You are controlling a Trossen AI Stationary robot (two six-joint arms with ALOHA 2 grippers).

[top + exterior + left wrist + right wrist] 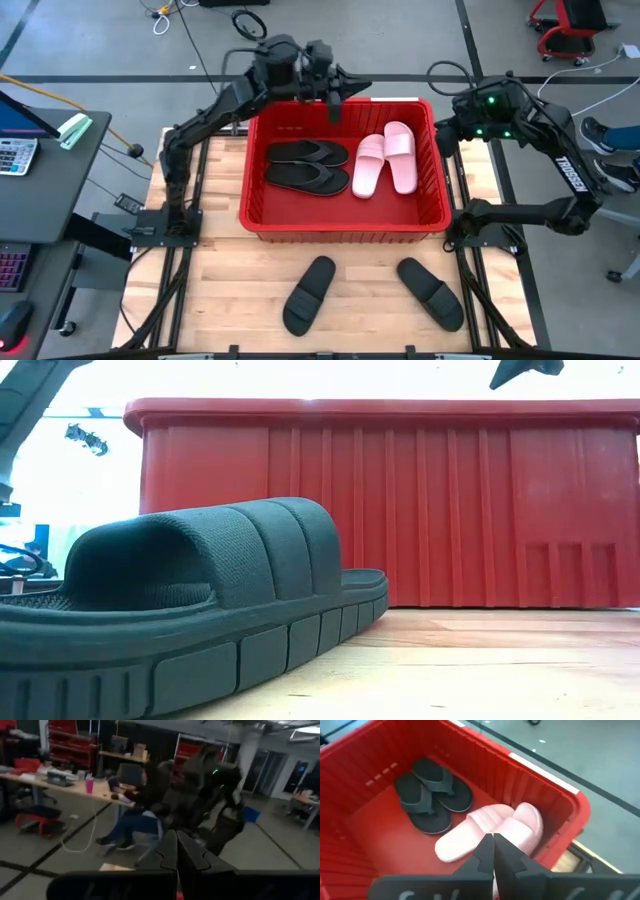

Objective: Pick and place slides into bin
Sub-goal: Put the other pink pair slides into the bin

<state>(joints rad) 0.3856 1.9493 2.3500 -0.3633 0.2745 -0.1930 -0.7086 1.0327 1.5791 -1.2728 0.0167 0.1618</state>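
Observation:
The red bin [342, 215] stands mid-table. Inside it lie two black flip-flops [306, 165] and two pink slides [385, 160], all but the right pink slide flat on the bin's floor; they also show in the right wrist view [432, 795] [490, 827]. Two black slides lie sole-down on the table in front of the bin, one at the left [308, 293] [190, 600] and one at the right [430, 292]. My left gripper [334, 102] [176, 836] is shut and empty above the bin's far rim. My right gripper [443, 132] [493, 838] is shut and empty above the bin's far right corner.
The bin's front wall [400, 510] rises right behind the left black slide. Bare wooden table lies around the two black slides. A desk with a calculator [15, 155] stands left of the table. A seated person [135, 805] shows in the room beyond.

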